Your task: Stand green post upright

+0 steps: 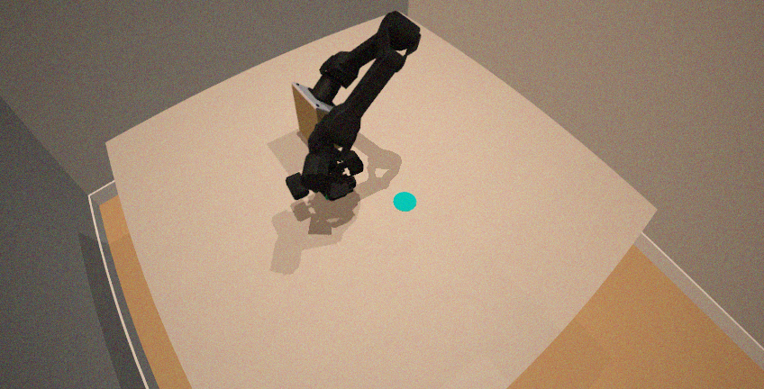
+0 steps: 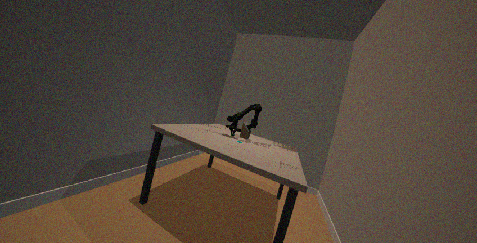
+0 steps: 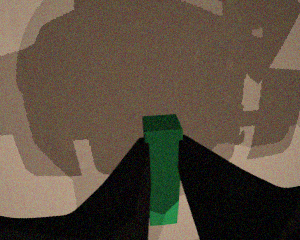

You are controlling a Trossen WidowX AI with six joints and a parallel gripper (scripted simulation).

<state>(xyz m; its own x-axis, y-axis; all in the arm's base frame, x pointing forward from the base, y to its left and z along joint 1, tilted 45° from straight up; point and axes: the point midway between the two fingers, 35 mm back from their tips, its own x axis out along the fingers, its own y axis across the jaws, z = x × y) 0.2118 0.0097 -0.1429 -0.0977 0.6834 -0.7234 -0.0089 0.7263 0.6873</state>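
Note:
The green post (image 3: 164, 175) lies between the two black fingers in the wrist view, with its darker end reaching just past the fingertips. My gripper (image 3: 161, 144) (image 2: 232, 134) points down low at the table top and is shut on the post, with a finger against each side. In the top view the arm hides all of the post; no green shows under the gripper. Whether the post touches the table cannot be told. The flat cyan circle (image 1: 404, 201) (image 2: 239, 142) is uncovered, to the right of the gripper in the top view. It is outside the wrist view.
A brown block (image 1: 306, 117) (image 2: 244, 133) with a grey top stands under the arm's base, close behind the gripper. The pale table (image 1: 429, 304) (image 2: 214, 143) carries the arm's shadows around the gripper. Its edges lie well away from the post and the circle.

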